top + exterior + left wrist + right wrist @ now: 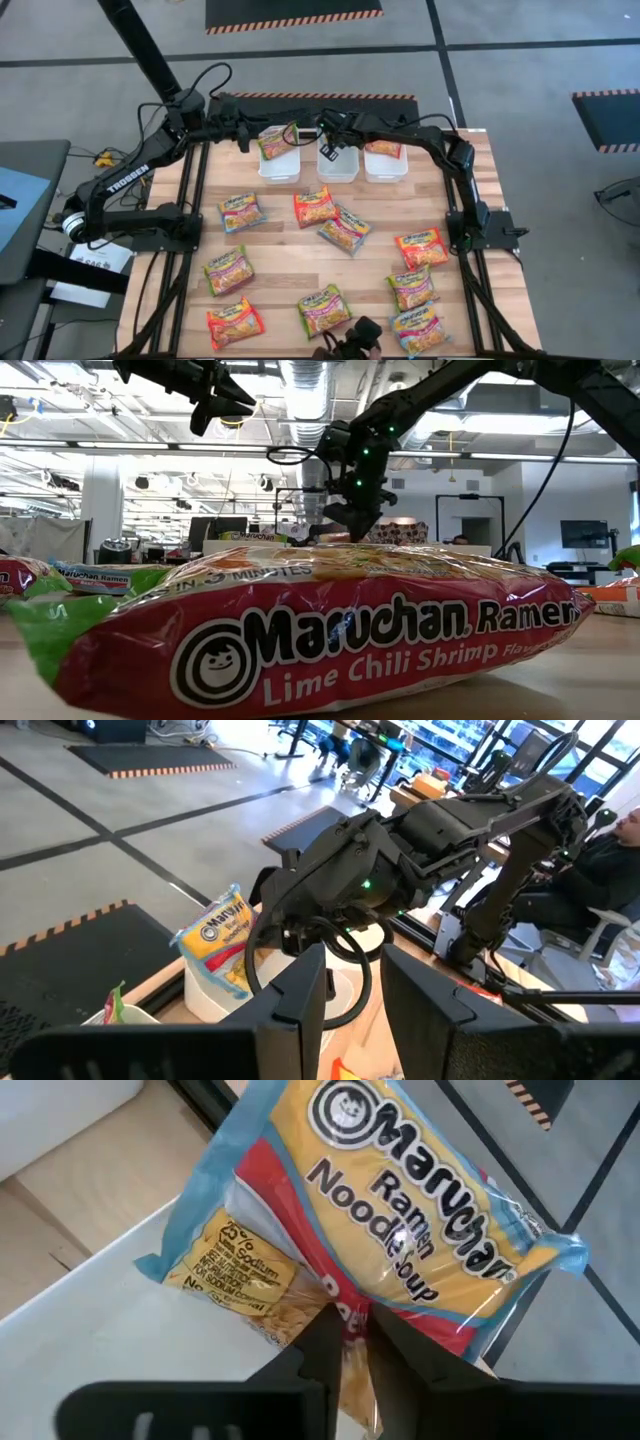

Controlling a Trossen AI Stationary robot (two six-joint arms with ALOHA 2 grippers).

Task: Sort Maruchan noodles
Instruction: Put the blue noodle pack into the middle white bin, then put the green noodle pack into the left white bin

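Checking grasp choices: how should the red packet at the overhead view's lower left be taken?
Likely from straight above, jaws across the red packet's short width: it lies flat, alone, bare table around it. The left gripper is open by the bins; the right gripper holds a blue packet.

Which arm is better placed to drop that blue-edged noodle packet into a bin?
Right. The right gripper is shut on the blue-edged packet over a white bin; the left gripper is open and empty.
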